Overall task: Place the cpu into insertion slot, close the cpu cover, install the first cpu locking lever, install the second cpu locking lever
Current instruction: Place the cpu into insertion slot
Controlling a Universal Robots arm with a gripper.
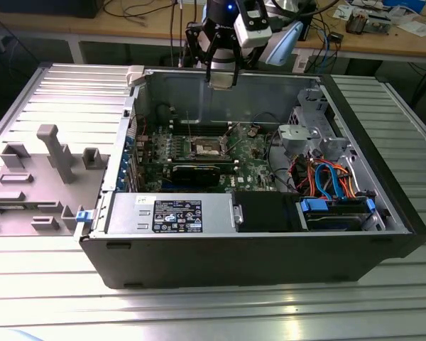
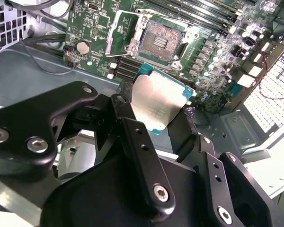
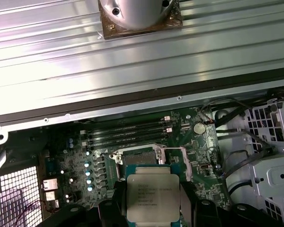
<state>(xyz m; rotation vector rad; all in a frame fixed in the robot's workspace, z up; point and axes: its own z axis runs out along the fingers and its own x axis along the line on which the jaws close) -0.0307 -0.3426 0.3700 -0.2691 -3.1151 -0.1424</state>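
Observation:
My gripper (image 1: 222, 77) hangs high over the rear wall of the open computer case (image 1: 383, 213), shut on the cpu (image 2: 158, 99). The cpu is a flat square chip with a dull silver top (image 3: 152, 196), clamped by its edges between the two black fingers (image 2: 128, 101). Below and ahead, the insertion slot (image 2: 160, 41) lies uncovered in the green motherboard (image 1: 252, 153), its dark contact field showing (image 3: 141, 157). The cpu cover (image 2: 124, 27), a thin silvery frame, is swung open beside the slot. The slot sits mid-board in the exterior view (image 1: 204, 148).
A long black card (image 1: 199, 172) lies in front of the socket, with memory slots (image 3: 128, 132) behind it. A power supply (image 1: 170, 213), a black drive bay (image 1: 266, 212), a metal drive cage (image 1: 309, 135) and coloured cables (image 1: 330, 177) fill the case. A grey fixture (image 1: 42, 167) stands at the exterior view's left.

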